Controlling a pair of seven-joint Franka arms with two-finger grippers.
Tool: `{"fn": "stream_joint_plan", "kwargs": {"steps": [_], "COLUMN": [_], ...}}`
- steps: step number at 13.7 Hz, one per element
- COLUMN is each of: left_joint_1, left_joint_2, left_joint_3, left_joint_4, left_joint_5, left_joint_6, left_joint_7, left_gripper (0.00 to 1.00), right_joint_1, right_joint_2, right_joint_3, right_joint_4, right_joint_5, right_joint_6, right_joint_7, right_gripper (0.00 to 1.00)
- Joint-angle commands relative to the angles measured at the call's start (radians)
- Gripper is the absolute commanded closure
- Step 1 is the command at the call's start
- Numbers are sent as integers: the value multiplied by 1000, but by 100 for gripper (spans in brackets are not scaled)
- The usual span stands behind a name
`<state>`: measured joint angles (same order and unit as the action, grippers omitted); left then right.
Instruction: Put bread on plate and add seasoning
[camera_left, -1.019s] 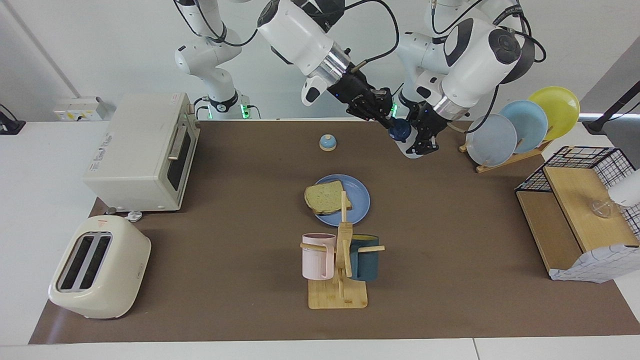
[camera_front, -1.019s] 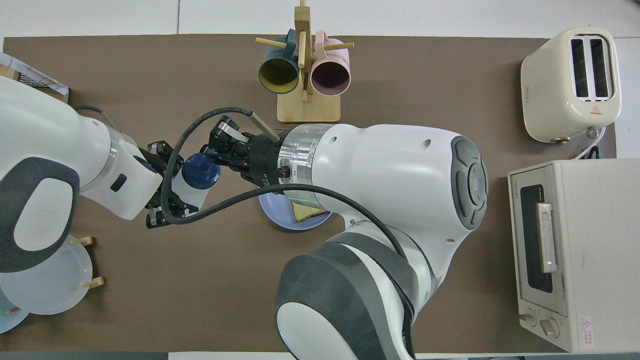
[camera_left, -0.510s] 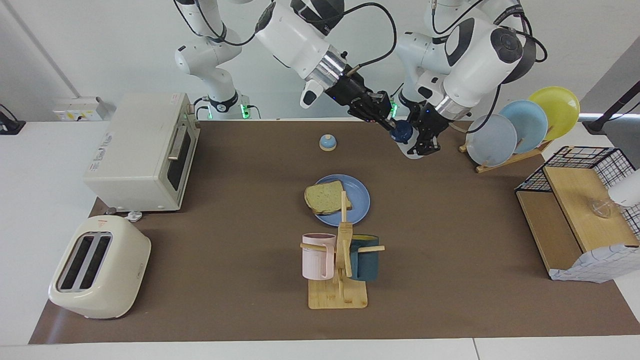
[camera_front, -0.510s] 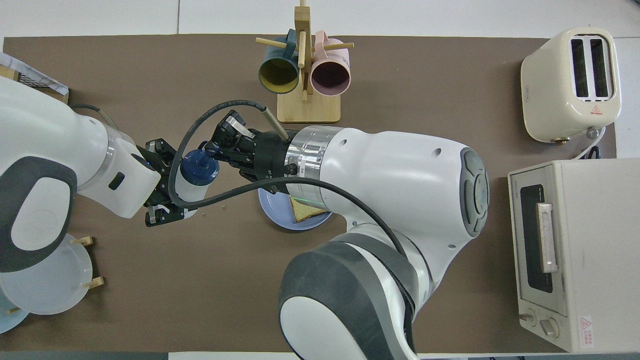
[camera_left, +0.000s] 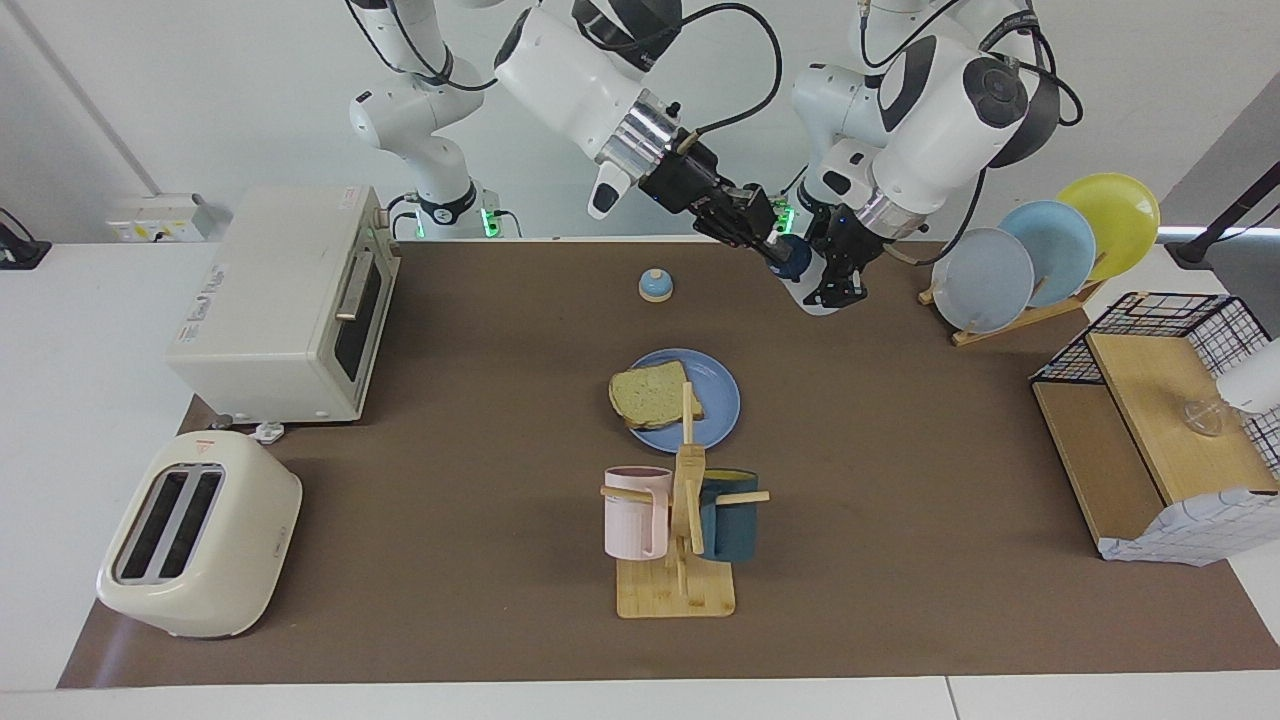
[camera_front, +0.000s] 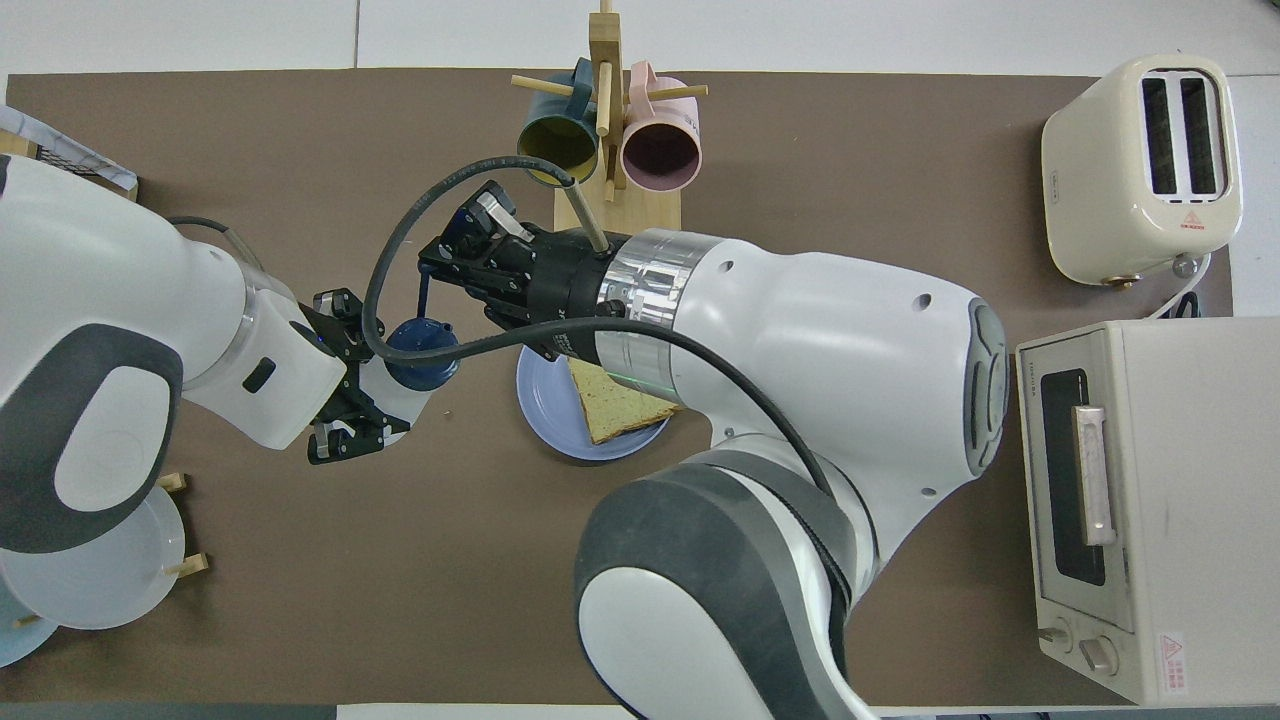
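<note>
**Seasoning bottle gripped from both sides above the table**

Round flat medium-blue plate (camera_left: 715, 402) mid-table, carrying the square tan toast slice with brown crust (camera_left: 648, 392). Nearer the robots, toward the left arm's end, small translucent white bottle with navy looped cap (camera_left: 797, 262) up in the air. Left end effector (camera_left: 838, 280) clamped on its body. Right end effector (camera_left: 768, 245) pinched shut on the cap's loop.

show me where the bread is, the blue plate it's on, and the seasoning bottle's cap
bread (camera_left: 650, 393), facing view, middle of the slice.
blue plate (camera_left: 722, 400), facing view, bare rim.
seasoning bottle's cap (camera_front: 420, 343), overhead view, cap's top.
</note>
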<state>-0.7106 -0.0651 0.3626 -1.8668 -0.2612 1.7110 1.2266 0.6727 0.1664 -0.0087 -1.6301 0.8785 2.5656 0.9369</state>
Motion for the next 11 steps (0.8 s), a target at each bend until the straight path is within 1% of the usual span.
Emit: {"fn": "stream_joint_plan", "kwargs": {"steps": [1, 2, 3, 5, 7, 8, 11], "left_joint_1": [-4, -4, -4, -4, -4, -4, -4], "left_joint_2": [-22, -22, -22, -22, -22, -24, -24], "left_joint_3": [9, 7, 7, 7, 7, 7, 7], "left_joint_4": [-29, -29, -29, -29, -29, -29, -35], "left_joint_5": [8, 8, 8, 7, 7, 5, 0], "left_joint_6": [-13, -13, -13, -13, -11, -7, 5], "left_joint_7": [10, 10, 10, 8, -2, -2, -24], "left_gripper": [100, 100, 100, 100, 100, 100, 100], "right_joint_1": [-13, -13, -13, -13, -16, -34, -145], "right_joint_2": [-5, -7, -13, -21, -36, -48, -59], "right_joint_3": [6, 6, 4, 3, -1, -1, -1], "right_joint_4": [4, -2, -10, -27, -65, -82, -86], "right_joint_5": [16, 14, 14, 2, -25, -79, -283], "right_joint_6": [19, 18, 18, 2, -27, -53, -235], "right_joint_7": [3, -3, -12, -44, -101, -143, -269], "right_gripper": [100, 59, 1, 0, 0, 0, 0]}}
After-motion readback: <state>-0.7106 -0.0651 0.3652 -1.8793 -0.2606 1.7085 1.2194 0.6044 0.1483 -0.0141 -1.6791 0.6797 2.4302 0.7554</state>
